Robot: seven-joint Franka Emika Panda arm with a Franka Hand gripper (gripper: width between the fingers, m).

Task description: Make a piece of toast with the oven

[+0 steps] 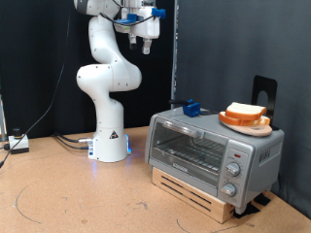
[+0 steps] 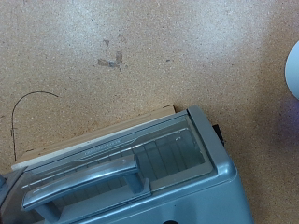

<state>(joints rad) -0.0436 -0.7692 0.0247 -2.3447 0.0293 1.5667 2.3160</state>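
Note:
The silver toaster oven (image 1: pixel 214 153) stands on a low wooden stand at the exterior view's lower right, its glass door shut, with knobs on its right panel. A beige plate (image 1: pixel 245 121) on its top carries slices of pale bread (image 1: pixel 248 111). My gripper (image 1: pixel 145 39) hangs high above the table at the exterior view's top, far from the oven and bread, with nothing between its fingers. The wrist view looks down on the oven's door and grey bar handle (image 2: pixel 84 182); the gripper's fingers do not show there.
The table is a cork-coloured board (image 1: pixel 68 194). The robot's white base (image 1: pixel 109 141) stands at the back centre. A blue object (image 1: pixel 191 108) lies on top of the oven. A black stand (image 1: pixel 264 92) rises at the back right. Cables run at the left edge.

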